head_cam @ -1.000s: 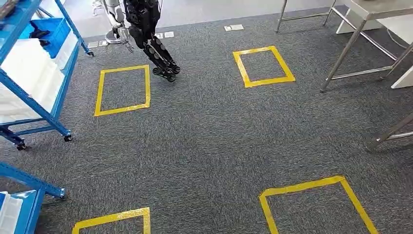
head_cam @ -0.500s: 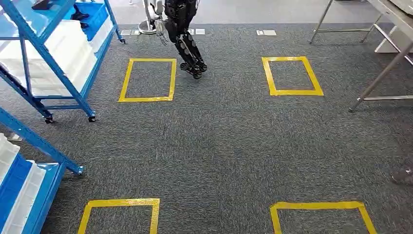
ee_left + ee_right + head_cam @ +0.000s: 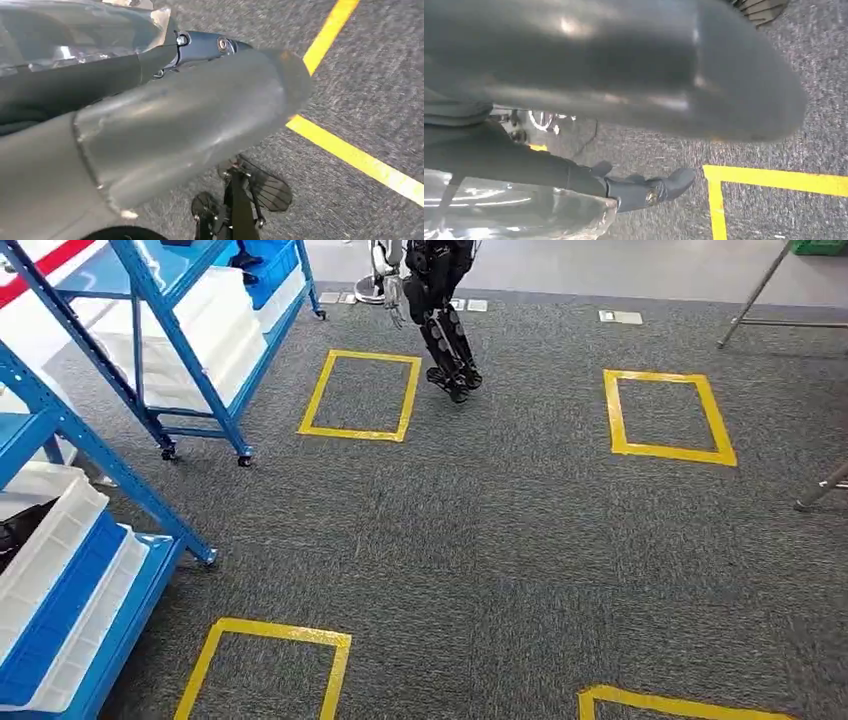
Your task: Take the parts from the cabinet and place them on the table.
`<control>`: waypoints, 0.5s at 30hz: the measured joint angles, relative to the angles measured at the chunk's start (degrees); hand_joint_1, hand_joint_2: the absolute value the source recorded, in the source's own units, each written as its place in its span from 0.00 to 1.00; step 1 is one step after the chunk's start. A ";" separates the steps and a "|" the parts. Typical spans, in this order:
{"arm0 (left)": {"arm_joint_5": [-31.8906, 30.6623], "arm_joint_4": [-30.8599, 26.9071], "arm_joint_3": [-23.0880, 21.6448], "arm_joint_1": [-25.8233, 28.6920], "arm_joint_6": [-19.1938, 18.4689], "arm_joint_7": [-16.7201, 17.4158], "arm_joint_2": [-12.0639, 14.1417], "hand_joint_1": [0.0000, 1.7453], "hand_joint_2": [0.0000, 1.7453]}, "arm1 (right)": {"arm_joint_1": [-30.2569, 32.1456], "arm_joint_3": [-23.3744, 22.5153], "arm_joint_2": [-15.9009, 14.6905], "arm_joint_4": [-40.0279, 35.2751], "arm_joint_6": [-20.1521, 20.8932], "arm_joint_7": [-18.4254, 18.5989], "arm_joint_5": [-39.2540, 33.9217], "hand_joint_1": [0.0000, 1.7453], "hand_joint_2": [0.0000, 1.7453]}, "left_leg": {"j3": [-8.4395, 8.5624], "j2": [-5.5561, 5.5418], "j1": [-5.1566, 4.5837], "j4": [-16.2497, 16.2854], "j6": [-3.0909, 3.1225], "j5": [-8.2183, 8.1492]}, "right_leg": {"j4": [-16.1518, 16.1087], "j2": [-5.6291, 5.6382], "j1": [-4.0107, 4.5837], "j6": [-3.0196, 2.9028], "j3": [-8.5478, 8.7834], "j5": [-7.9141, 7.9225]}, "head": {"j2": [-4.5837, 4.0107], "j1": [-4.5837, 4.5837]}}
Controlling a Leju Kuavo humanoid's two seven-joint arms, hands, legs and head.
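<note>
The head view looks down on a dark grey carpet marked with yellow tape squares: one in the upper middle, one in the upper right, one at the bottom left and a corner of another at the bottom right. A blue shelf rack on wheels fills the upper left of the frame, with white bins stacked on its lower level and a blue bin above them. A second blue rack stands at the lower left edge, carrying a white bin with something dark inside; whether these are the parts I cannot tell. At the top centre another robot's dark legs stand on the carpet just beside the upper-middle square. Metal bench legs show at the right edge.

In the left wrist view, the left hand is a large blurred grey shape across the frame, with a clear plastic cover on it in the upper left. Yellow tape lines cross the carpet at right.

In the right wrist view, the right hand is a blurred grey mass across the top, with its clear plastic cover at the lower left. A yellow tape corner lies at the lower right.
</note>
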 joint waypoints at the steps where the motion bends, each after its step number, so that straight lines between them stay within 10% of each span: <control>1: 0.00 -0.02 0.00 -0.13 0.02 0.00 0.00 0.00 0.00 | 0.21 0.00 0.11 0.00 -0.02 0.20 0.07 0.00 0.00 | -2.21 0.63 0.07 4.62 -0.15 -2.27 | 0.00 -0.79 0.28 -0.18 -0.01 -0.12 | -0.02 0.04; 4: -0.02 -0.02 0.00 0.01 0.00 0.02 0.00 0.00 0.00 | 0.30 0.00 0.11 0.00 -0.09 0.79 0.22 0.00 0.00 | -5.81 1.15 0.14 11.88 -0.28 -3.93 | 0.01 -3.03 0.80 -0.40 -0.13 -0.29 | -0.02 0.04; 6: -0.02 -0.02 0.00 0.11 0.02 0.04 0.00 0.00 0.00 | 0.19 0.04 0.15 0.00 -0.11 1.34 0.48 0.00 0.00 | -1.79 1.80 0.11 4.24 0.05 0.29 | 0.01 -4.24 0.94 -0.56 0.07 -0.44 | -0.02 0.00; 8: -0.02 -0.02 0.00 -0.08 0.02 0.04 0.04 0.00 0.00 | 0.16 0.11 0.29 0.00 -0.13 1.77 0.72 0.00 0.00 | 3.40 6.03 -0.21 -5.42 0.77 2.77 | 0.00 -5.27 1.17 -0.42 0.47 -0.69 | -0.02 0.00; 12: -0.07 -0.02 0.00 -0.18 0.11 0.04 0.22 0.00 0.00 | -0.09 0.35 0.44 0.00 -0.26 2.32 1.36 0.00 0.00 | 3.05 3.66 -1.15 -5.67 1.76 2.94 | -0.42 -7.37 1.37 0.72 0.95 -0.94 | -0.02 0.04; 13: -0.07 -0.02 0.00 -0.14 0.11 0.04 0.24 0.00 0.00 | -0.11 0.53 0.46 -0.02 -0.31 2.45 1.55 0.00 0.00 | 3.89 2.84 -0.68 -6.85 2.39 3.67 | -0.35 -7.05 1.78 1.11 1.17 -1.20 | 0.00 0.00; 15: -0.13 -0.02 0.00 -0.18 0.09 0.04 0.20 0.00 0.00 | -0.08 0.79 0.42 -0.02 -0.35 2.56 1.90 0.00 0.00 | 4.14 1.88 -0.25 -7.56 2.92 4.32 | 3.63 -1.43 1.26 0.83 -0.67 -3.52 | -0.02 0.26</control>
